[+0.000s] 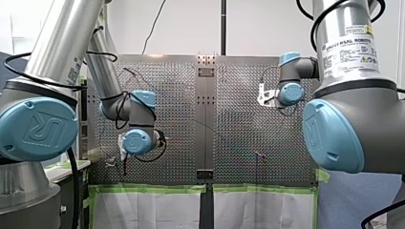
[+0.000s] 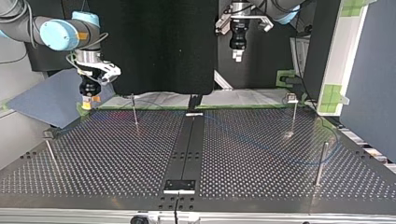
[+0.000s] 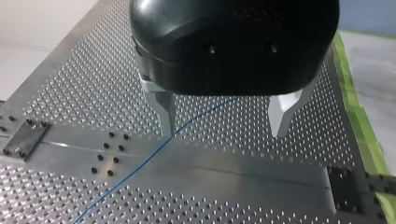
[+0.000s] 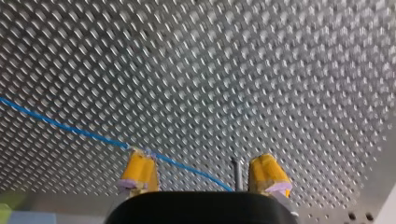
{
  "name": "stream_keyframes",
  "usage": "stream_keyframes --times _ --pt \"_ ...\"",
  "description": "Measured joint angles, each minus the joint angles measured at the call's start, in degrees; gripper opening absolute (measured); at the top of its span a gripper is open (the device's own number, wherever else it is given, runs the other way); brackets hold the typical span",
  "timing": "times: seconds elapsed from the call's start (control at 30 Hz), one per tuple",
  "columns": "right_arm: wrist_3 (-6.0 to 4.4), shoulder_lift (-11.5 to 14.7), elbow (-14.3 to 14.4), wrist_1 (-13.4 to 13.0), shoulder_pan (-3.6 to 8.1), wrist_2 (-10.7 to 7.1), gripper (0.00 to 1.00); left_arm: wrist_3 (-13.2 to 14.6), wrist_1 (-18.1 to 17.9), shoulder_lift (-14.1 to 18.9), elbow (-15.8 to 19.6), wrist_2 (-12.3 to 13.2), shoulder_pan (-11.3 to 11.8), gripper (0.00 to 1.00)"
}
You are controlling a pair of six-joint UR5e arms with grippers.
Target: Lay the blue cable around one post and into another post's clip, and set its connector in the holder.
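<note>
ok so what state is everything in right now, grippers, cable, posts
left gripper: open, empty, held above the table
right gripper: open, empty, yellow pads apart
blue cable: lying loose on the table, in neither gripper
posts: upright
connector: cannot make it out in any view

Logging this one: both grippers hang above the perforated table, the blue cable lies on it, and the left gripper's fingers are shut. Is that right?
Not quite: the left wrist view shows my left gripper with its fingers apart, open, nothing between them. The rest holds: the blue cable lies on the perforated table, and my right gripper hangs above it too.
</note>
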State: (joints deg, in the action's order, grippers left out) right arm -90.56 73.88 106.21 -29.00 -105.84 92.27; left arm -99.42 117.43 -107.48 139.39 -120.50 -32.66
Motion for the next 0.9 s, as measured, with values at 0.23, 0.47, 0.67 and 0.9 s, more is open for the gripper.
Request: stream_keyframes --times 0.23,0.47,0.67,0.9 --pt "0.17 -0.1 1.9 -2.7 -3.36 0.35 0.99 0.3 0.1 0.0 0.0 -0.4 0.3 1.00" --pt "0.19 -0.3 2.0 -2.9 -4.97 0.99 0.99 0.5 0.7 0.0 0.0 -0.4 0.4 1.00" --pt "0.19 -0.6 2.1 -2.3 -5.05 1.98 0.99 0.7 0.9 0.0 0.0 -0.4 0.6 1.00" --pt "0.65 -2.1 2.1 -1.4 -5.17 3.56 0.99 0.8 0.9 0.0 0.0 -0.4 0.9 1.00"
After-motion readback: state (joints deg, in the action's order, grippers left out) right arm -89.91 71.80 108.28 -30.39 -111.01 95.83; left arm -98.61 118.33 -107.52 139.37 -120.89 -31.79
